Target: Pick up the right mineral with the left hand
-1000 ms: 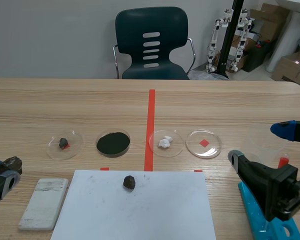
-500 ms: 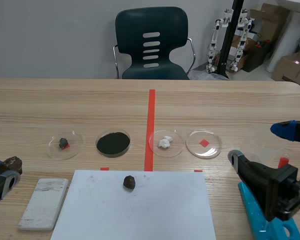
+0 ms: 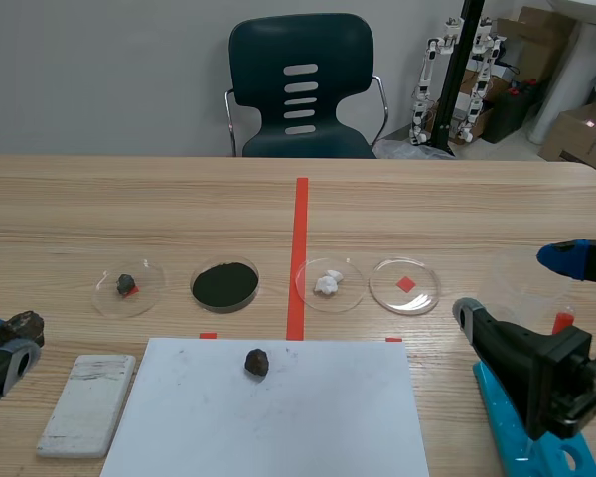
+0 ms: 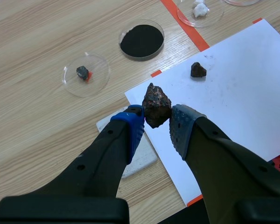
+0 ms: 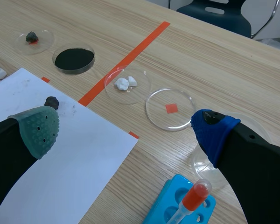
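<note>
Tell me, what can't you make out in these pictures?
- Scene view: left gripper cut off by the edge.
- Scene view: rack mostly behind right gripper.
- Right wrist view: tube cut off by the edge.
- Scene view: dish rock too small to identify.

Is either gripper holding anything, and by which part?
Left gripper pinches the dark mineral chunk by its lower sides, between its pads. Right gripper is open, holding nothing.
</note>
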Robot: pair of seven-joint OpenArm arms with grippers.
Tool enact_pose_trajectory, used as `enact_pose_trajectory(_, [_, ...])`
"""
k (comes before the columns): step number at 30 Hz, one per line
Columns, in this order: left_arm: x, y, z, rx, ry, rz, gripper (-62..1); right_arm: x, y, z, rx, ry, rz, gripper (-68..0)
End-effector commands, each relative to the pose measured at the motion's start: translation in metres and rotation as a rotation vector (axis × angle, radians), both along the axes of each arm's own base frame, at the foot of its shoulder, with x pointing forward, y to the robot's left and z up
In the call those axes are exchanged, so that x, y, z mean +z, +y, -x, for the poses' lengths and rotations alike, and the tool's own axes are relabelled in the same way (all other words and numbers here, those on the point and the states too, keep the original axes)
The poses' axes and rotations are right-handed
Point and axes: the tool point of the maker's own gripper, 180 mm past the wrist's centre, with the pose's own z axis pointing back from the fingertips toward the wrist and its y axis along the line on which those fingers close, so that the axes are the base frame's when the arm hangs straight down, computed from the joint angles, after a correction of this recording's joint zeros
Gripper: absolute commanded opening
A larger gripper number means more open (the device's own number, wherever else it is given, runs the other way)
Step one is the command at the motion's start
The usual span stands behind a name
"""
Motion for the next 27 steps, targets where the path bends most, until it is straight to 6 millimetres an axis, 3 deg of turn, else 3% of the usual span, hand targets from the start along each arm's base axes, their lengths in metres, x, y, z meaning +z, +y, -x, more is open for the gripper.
enact_pose_trajectory(1, [0.0063, -0.0001, -0.0034, 0.009, -0.025, 0.012, -47.9, 0.0115, 0.0023, -0.0030, 0.005, -0.036, -0.017, -8.4])
enact_pose_trajectory(27, [0.0058, 0.0000, -0.0032, 0.010, -0.021, 0.014, -47.9, 0.0115, 0.0023, -0.0030, 0.005, -0.036, -0.017, -8.4])
